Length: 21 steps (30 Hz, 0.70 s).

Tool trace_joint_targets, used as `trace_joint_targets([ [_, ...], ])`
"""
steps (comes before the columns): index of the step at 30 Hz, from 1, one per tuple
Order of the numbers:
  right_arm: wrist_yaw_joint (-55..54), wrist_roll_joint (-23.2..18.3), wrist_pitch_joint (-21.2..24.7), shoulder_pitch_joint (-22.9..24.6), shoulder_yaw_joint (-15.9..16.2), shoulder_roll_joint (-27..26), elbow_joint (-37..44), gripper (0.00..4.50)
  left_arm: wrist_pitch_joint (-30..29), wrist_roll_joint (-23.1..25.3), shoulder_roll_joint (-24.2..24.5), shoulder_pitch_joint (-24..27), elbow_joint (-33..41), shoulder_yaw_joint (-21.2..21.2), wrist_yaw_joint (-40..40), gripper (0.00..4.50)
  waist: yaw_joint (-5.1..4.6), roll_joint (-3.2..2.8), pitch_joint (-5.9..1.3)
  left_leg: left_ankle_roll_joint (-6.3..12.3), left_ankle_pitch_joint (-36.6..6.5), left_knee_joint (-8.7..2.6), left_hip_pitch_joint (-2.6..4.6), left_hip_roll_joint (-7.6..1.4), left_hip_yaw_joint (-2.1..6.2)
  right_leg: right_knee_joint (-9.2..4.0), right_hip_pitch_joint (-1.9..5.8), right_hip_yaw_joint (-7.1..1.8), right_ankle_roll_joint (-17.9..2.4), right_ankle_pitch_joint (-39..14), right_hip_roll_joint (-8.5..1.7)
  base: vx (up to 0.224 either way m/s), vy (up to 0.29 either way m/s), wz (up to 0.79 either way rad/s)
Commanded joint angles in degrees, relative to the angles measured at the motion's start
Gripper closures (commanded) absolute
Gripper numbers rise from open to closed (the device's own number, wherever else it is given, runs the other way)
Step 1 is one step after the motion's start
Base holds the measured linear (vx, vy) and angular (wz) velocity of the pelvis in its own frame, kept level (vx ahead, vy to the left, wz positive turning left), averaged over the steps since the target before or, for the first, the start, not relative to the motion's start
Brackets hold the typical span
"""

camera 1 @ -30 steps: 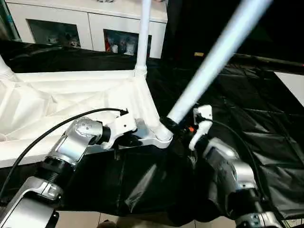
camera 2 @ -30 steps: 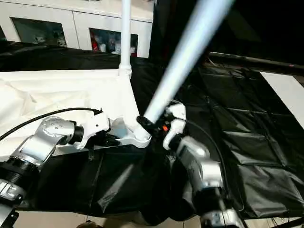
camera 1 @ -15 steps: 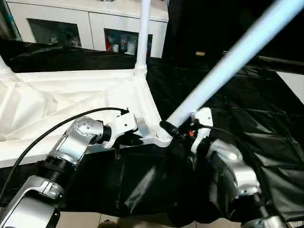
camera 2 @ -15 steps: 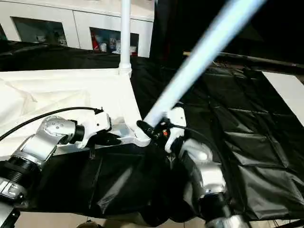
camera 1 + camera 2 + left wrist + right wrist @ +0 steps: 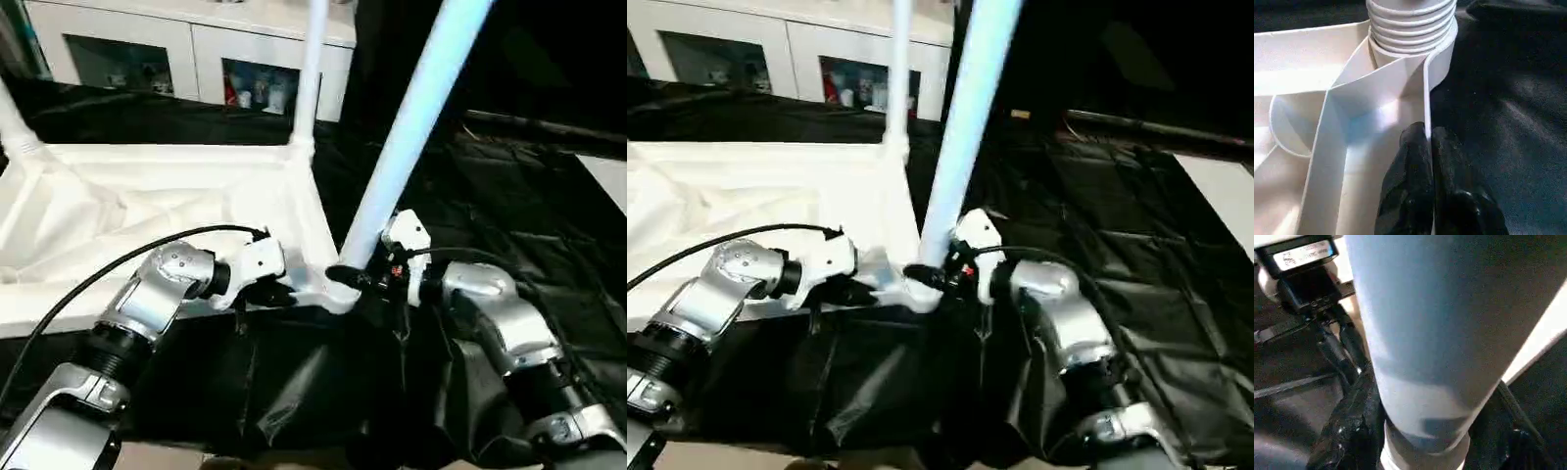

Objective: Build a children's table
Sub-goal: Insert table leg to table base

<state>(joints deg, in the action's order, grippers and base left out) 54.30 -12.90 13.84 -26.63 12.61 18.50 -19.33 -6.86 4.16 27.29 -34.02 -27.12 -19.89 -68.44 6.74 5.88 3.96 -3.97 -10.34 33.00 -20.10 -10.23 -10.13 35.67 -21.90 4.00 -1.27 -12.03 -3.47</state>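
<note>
The children's table lies upside down on the black sheet, its white ribbed top point(image 5: 147, 196) at the left. One white leg point(image 5: 312, 69) stands in the far corner socket and another point(image 5: 15, 122) at the left edge. A pale-blue leg point(image 5: 411, 127) rises steeply from the near right corner socket point(image 5: 338, 294). My right gripper point(image 5: 358, 279) is shut on this leg's base, one black finger point(image 5: 1352, 431) showing on each side of the tube. My left gripper point(image 5: 269, 292) is shut on the top's thin rim point(image 5: 1426, 98) just beside that socket, fingertips point(image 5: 1415, 161) pinching the wall.
The big work table point(image 5: 509, 196) under its black sheet stretches to the right, with a white patch point(image 5: 607, 186) at its far right. A white glass-door cabinet point(image 5: 196, 59) stands behind. The sheet hangs over the table's front edge below my arms.
The pale-blue leg has swung from leaning far right to nearly upright, with my right gripper turning along with it at the socket. My left gripper stays on the rim.
</note>
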Motion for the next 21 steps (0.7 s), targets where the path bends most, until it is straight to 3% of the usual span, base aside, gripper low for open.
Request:
trace_joint_targets([
  [1, 6.5, 0.8, 5.3, 3.5, 5.6, 1.3, -3.8, 2.62, 1.7, -3.0, -0.1, 0.5, 1.0, 1.2, -0.8, 4.5, -0.35, -0.06, -3.1, 1.25, -9.7, -3.97, 0.46, -3.73, 1.17, -5.03, 1.62, -3.6, -8.1, -17.0, -5.93, 0.0, 0.0, 0.0],
  [2, 6.5, 0.8, 5.3, 3.5, 5.6, 1.3, -3.8, 2.62, 1.7, -3.0, -0.1, 0.5, 1.0, 1.2, -0.8, 4.5, -0.39, -0.02, -3.1, 1.31, -9.7, -4.01, 0.39, -3.73, 1.2, -4.96, 1.69, -3.58, -8.2, -16.5, -5.9, 0.0, 0.0, 0.0],
  [3, 7.7, 1.1, 4.7, 3.7, 6.1, 2.0, -4.3, 2.62, 2.0, -4.1, 0.1, 0.8, 1.9, 1.1, -3.3, 4.5, -0.25, -0.51, -3.16, 1.11, -10.1, -4.01, 0.52, -3.73, 1.2, -4.92, 1.65, -3.61, -8.5, -15.7, -5.95, 0.0, 0.0, 0.0],
  [5, 8.2, 1.3, 4.2, 3.8, 6.4, 2.3, -4.4, 2.62, 2.3, -4.5, 0.2, 0.9, 2.3, 1.1, -4.2, 4.5, -0.34, -0.2, -3.32, 0.75, -10.5, -4.01, 0.55, -3.73, 1.19, -4.79, 1.79, -3.55, -9.1, -14.3, -5.81, 0.0, 0.0, 0.0],
  [6, 8.7, 1.3, 4.2, 4.0, 6.4, 2.5, -4.2, 2.62, 2.5, -4.9, 0.2, 0.9, 2.5, 1.0, -4.9, 4.5, -0.28, -0.74, -3.31, 0.54, -10.7, -4.06, 0.57, -3.72, 1.26, -4.72, 1.78, -3.59, -9.3, -14.0, -5.83, 0.0, 0.0, 0.0],
  [7, 9.1, 1.2, 4.2, 4.2, 6.5, 2.6, -4.0, 2.62, 2.3, -5.4, 0.2, 0.9, 2.7, 1.0, -6.0, 4.5, -0.39, -0.37, -3.36, 0.43, -11.1, -4.04, 0.57, -3.73, 1.2, -4.78, 1.84, -3.58, -9.5, -13.6, -5.8, 0.0, 0.0, 0.0],
  [8, 10.0, 0.8, 4.6, 4.6, 6.6, 2.8, -3.5, 2.62, 2.3, -5.9, 0.5, 0.9, 2.8, 0.7, -7.4, 4.5, -0.27, -0.63, -3.38, 0.37, -11.1, -4.03, 0.63, -3.71, 1.22, -4.77, 1.88, -3.62, -9.6, -13.4, -5.87, 0.0, 0.0, 0.0],
  [12, 11.9, 0.3, 4.8, 5.9, 7.1, 3.3, -1.9, 2.62, 1.8, -6.9, 1.1, 0.9, 3.3, 0.1, -11.4, 4.5, -0.34, -0.66, -3.35, 0.2, -11.9, -4.14, 0.67, -3.75, 1.27, -4.72, 1.95, -3.6, -9.9, -12.8, -5.73, 0.0, 0.0, 0.0],
  [14, 12.9, 0.7, 3.9, 6.9, 7.8, 3.8, -1.1, 2.62, 2.1, -7.0, 1.3, 0.5, 2.9, -0.1, -12.8, 4.5, -0.42, -0.99, -3.03, -0.01, -13.1, -4.3, 0.7, -3.78, 1.31, -4.87, 1.75, -3.64, -10.0, -13.6, -5.68, 0.0, 0.0, 0.0],
  [21, 14.5, 1.3, 1.8, 10.0, 8.7, 4.7, 1.6, 2.62, 4.7, -6.0, 1.3, -1.7, -0.3, -0.7, -14.6, 4.5, -0.38, -0.87, -2.41, -0.57, -17.6, -4.64, 1.09, -3.9, 1.53, -5.72, 1.31, -3.76, -8.8, -20.5, -5.83, 0.0, 0.0, 0.0],
])
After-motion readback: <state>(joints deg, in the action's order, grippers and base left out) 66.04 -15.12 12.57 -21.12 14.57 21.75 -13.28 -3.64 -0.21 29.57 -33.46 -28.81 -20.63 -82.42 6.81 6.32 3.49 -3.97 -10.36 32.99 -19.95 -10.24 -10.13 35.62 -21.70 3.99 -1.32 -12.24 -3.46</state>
